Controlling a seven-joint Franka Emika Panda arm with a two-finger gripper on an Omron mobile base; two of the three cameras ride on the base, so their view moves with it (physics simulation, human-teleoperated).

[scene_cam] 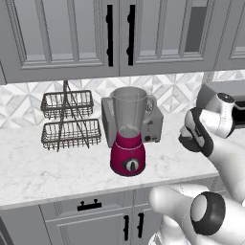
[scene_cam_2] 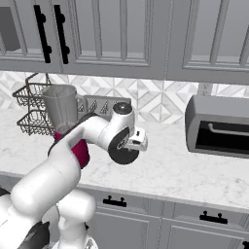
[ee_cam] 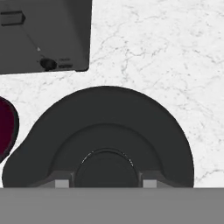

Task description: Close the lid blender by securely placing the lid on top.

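Black and round, the lid (ee_cam: 109, 140) sits clamped at its centre knob between the two finger tips of the gripper (ee_cam: 107, 183), whose jaws are drawn narrow around it. In the hand view the disc hangs over the white marble counter (ee_cam: 166, 57), with the dark grey toaster (ee_cam: 43, 35) beyond it and a sliver of the blender's (scene_cam: 128, 131) magenta base at one edge. From the right base view the lid (scene_cam_2: 122, 155) hangs roughly level under the wrist, above the counter and just to the side of the blender. The blender stands in front of the toaster, its clear jar open at the top. A two-tier wire basket (scene_cam: 68, 119) stands beside it, and a dark oven (scene_cam_2: 219, 129) sits farther along the counter.
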